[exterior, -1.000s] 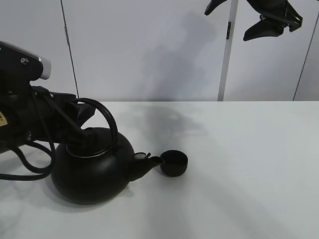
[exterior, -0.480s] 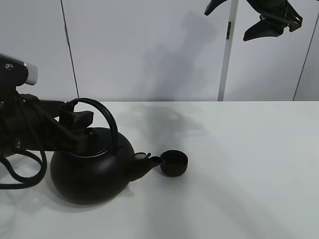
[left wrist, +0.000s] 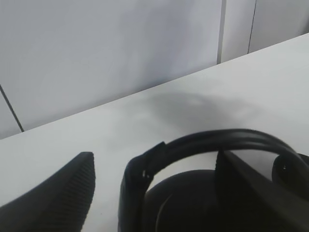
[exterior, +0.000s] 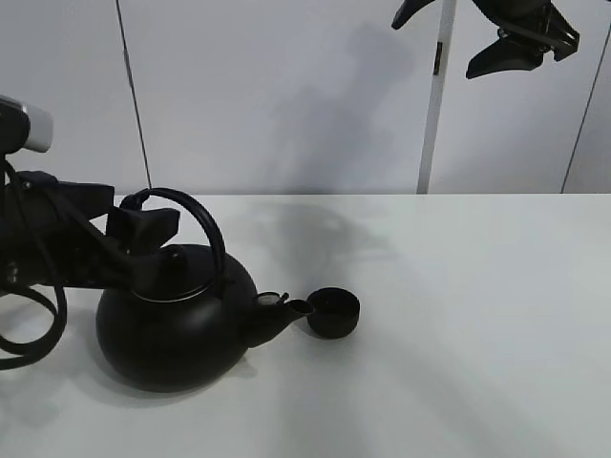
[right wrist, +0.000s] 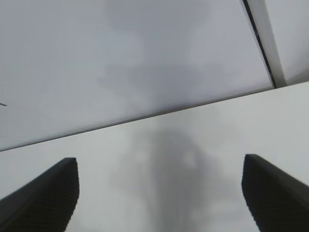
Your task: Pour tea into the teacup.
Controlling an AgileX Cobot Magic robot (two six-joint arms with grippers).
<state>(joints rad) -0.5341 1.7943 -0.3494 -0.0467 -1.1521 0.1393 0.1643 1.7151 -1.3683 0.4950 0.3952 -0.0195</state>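
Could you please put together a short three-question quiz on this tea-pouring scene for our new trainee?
1. True or false: the teapot stands upright on the table.
2. What sits just past the spout tip? A) teacup B) spoon C) saucer
3. Which gripper is raised high, away from the table?

Key:
1. True.
2. A, the teacup.
3. The right gripper; the left gripper is open around the teapot's handle.
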